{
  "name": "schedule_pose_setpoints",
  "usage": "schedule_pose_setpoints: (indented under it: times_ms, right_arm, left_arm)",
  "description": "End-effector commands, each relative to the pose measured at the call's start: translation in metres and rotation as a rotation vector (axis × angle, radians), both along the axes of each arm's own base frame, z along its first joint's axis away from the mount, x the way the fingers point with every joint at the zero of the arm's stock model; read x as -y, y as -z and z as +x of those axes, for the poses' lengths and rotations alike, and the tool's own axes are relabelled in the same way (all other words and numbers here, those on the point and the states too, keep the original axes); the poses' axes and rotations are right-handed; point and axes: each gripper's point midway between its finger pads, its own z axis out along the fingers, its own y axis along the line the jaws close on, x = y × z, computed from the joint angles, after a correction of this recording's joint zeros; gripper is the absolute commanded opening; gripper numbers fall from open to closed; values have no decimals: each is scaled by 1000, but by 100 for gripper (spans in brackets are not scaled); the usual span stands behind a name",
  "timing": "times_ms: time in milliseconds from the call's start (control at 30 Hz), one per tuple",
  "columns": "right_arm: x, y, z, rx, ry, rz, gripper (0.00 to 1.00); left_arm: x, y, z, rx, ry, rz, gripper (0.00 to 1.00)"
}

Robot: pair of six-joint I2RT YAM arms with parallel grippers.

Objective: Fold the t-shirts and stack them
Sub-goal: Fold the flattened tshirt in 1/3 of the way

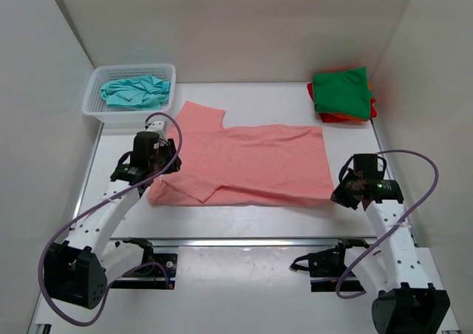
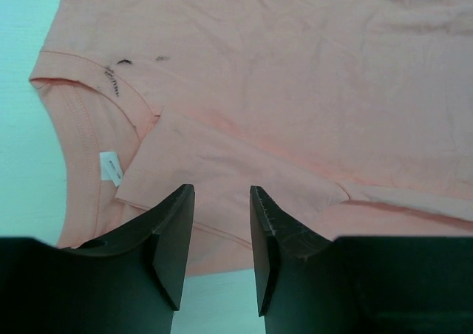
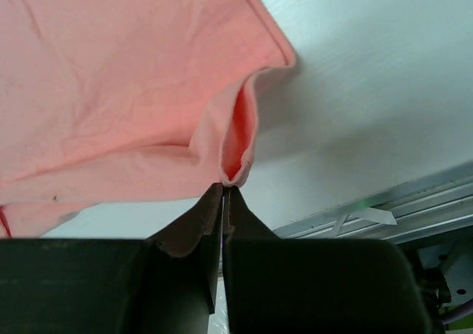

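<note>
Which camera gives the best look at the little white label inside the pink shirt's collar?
The left wrist view: the label shows plainly inside the pink shirt's collar. In the top view the left arm hides it; the right wrist view shows only the shirt's opposite corner.

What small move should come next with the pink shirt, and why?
Probably the left gripper should lower and close on the pink shirt below it. The right gripper pinches one corner of it, while the left jaws stand open over the other end, holding nothing. Both ends likely need a grip before the fold.
</note>
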Motion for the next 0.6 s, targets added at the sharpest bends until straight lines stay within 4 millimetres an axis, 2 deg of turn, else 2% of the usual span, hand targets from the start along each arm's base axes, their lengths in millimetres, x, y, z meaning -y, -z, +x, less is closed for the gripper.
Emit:
schedule_pose_setpoints:
  times_ms: [0,200,433,567]
  right_arm:
    - [19,6,-16,-14,111,-31,0]
    - [26,16,-4,-26,94,-26,0]
    - [23,18,36,-7,64,5,0]
    - [29,21,57,3,63,-14,0]
  left_arm:
    - [9,-10,0,38,43,-13,47]
    - [4,-7,2,30,24,-12,47]
    - [-5,4,7,7,-7,-11,47]
    - [-12,10,11,-16,-28,12,47]
